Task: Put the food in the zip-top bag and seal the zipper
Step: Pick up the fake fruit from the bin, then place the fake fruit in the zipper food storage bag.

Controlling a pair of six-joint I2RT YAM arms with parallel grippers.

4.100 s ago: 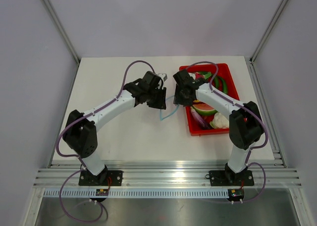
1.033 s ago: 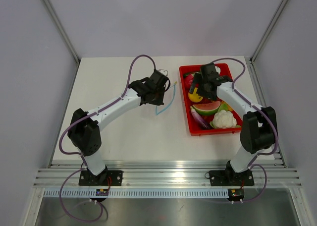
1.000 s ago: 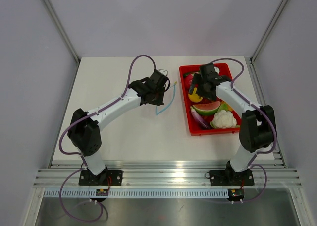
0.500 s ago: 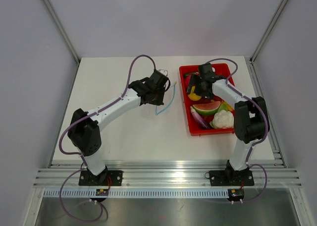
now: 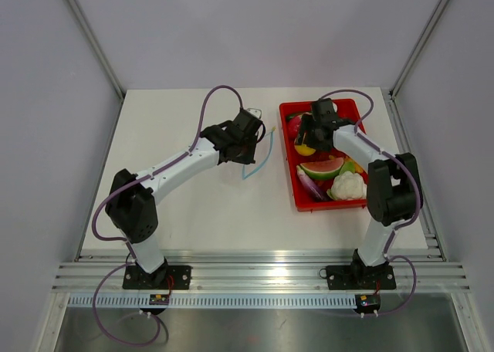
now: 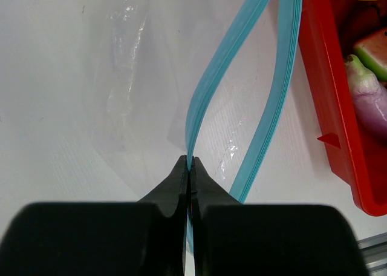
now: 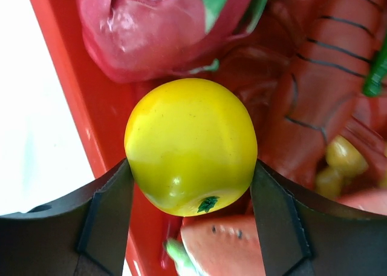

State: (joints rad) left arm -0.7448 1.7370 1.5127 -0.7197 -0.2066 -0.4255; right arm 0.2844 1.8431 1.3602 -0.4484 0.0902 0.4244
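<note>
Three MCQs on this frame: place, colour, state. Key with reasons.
1. Where is the yellow fruit? A) at the scene's near edge B) between the fingers of the right gripper, over the red tray C) at the far left corner
2. The zipper of the zip-top bag is: A) red B) black C) light blue
3. The left gripper is: A) shut on the zipper B) shut on nothing C) open
Key: 1B, fingers flank it; 2C, blue strips in the left wrist view; 3A, jaws pinch one strip.
</note>
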